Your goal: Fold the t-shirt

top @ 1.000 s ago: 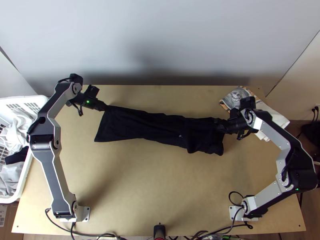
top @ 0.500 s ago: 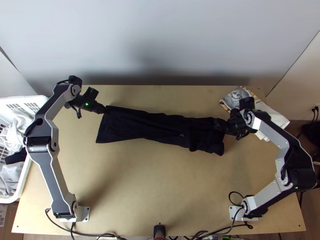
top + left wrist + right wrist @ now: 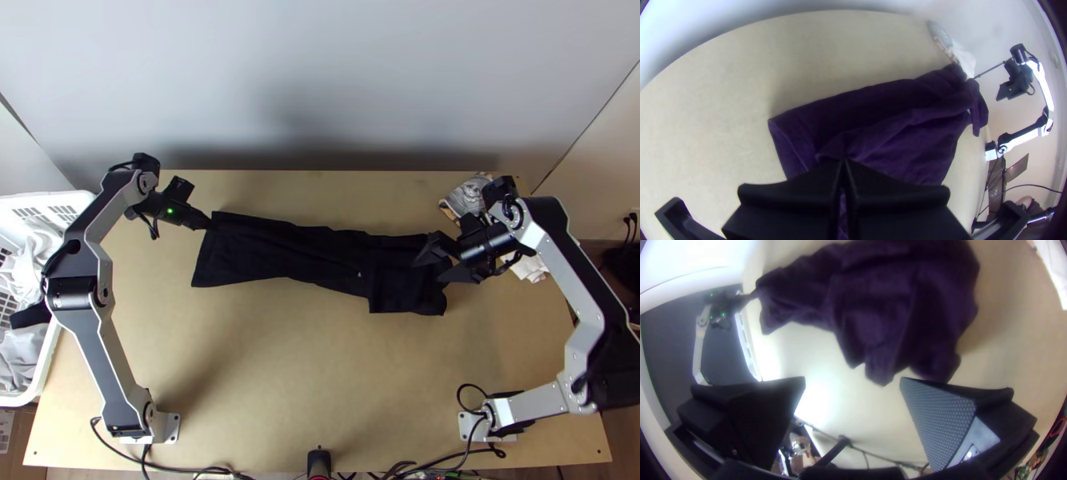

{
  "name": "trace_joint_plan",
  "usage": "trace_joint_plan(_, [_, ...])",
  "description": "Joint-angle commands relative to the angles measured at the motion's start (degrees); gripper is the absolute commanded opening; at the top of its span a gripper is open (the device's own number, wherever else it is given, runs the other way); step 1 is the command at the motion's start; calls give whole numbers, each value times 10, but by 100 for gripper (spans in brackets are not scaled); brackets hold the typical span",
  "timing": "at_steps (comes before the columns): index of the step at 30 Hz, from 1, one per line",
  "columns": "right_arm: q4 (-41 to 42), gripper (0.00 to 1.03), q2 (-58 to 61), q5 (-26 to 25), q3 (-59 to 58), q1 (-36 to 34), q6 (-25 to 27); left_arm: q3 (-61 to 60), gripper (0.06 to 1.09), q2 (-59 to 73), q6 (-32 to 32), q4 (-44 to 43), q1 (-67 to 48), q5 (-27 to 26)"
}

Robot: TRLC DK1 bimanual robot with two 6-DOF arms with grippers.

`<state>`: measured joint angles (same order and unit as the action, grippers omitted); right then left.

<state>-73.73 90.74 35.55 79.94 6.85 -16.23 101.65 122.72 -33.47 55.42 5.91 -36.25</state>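
Note:
The black t-shirt [image 3: 312, 256] lies as a long, narrow strip across the table's back half, bunched toward its right end. At the strip's upper left corner my left gripper [image 3: 206, 221] is shut on the cloth. The left wrist view has the left gripper [image 3: 843, 164] with its fingers together and the dark t-shirt [image 3: 889, 129] running away from them. Over the right end of the shirt, my right gripper [image 3: 430, 264] stands open. In the right wrist view, the right gripper [image 3: 852, 380] has its fingers wide apart, nothing between them, and the shirt [image 3: 907, 298] lies beyond.
A white laundry basket [image 3: 48, 376] with clothes stands at the left edge. Folded cloths [image 3: 468, 196] lie at the back right corner, partly under the right arm. Bare wood [image 3: 304, 376] spreads in front of the shirt, with cables along the near edge.
My right gripper has opened, let go of the shirt and turned, its arm shifting slightly right. The shirt's right end has settled flatter. The left arm has moved slightly left.

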Motion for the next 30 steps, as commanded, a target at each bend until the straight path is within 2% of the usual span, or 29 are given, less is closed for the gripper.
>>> trace_joint_plan(1, [-105, 98, -21, 61, -7, 75, -36, -2, 9, -1, -2, -4, -5, 0])
trace_joint_plan(5, [-121, 98, 20, 97, -68, 113, -34, -1, 9, -3, -1, -7, -6, 2])
trace_joint_plan(8, [-121, 98, 36, 97, -102, 143, 1, -1, 9, -4, -2, -8, -6, 6])
trace_joint_plan(11, [-101, 98, 69, 96, -122, 143, 26, 0, 9, -3, -1, -10, -4, 7])
trace_joint_plan(18, [-5, 98, 136, 90, -95, 113, 62, 0, 9, -5, -2, -11, 1, 7])
trace_joint_plan(20, [32, 98, 147, 70, -87, 110, 76, 0, 9, -4, -2, -11, 3, 8])
trace_joint_plan(28, [223, 98, 117, -9, -84, 112, 78, 0, 9, -5, -6, -11, 9, 9])
trace_joint_plan(30, [252, 98, 103, -14, -82, 113, 76, 0, 9, -5, -6, -11, 9, 9])
